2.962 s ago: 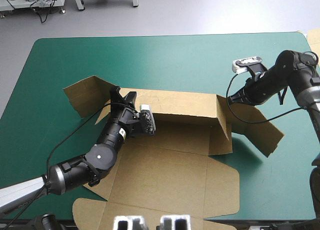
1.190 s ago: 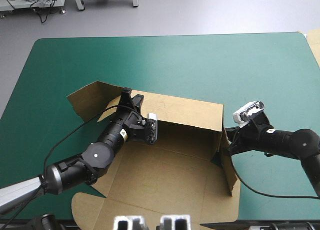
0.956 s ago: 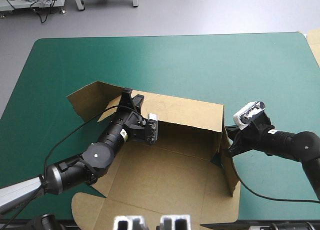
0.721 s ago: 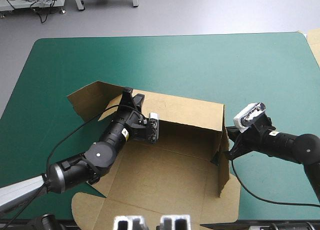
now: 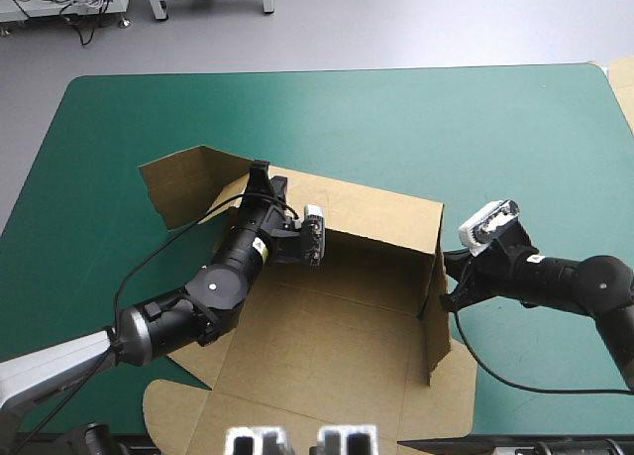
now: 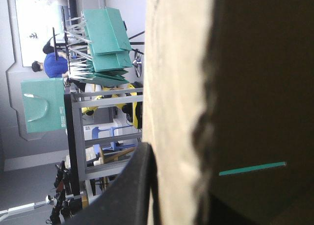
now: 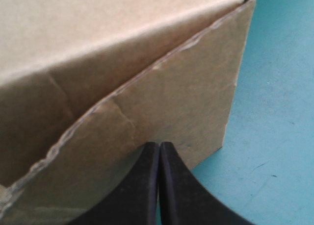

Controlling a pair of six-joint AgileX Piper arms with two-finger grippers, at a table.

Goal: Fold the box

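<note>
The brown box lies as a cut sheet with its back wall and right wall raised. My left gripper is shut on the back wall's top edge near its left corner, where a side flap angles away. In the left wrist view the board's edge runs between the fingers, with one black finger showing beside it. My right gripper is shut with nothing in it. Its tip presses against the outside of the right wall.
Flat front flaps of the sheet reach the table's near edge. The teal-green cover is bare beyond the box. A strip of more brown board shows at the table's far right corner.
The right gripper came down from the far right to the right wall and pushed it inward, so it stands more upright. The left gripper shifted slightly right with the back wall, and the left flap rose.
</note>
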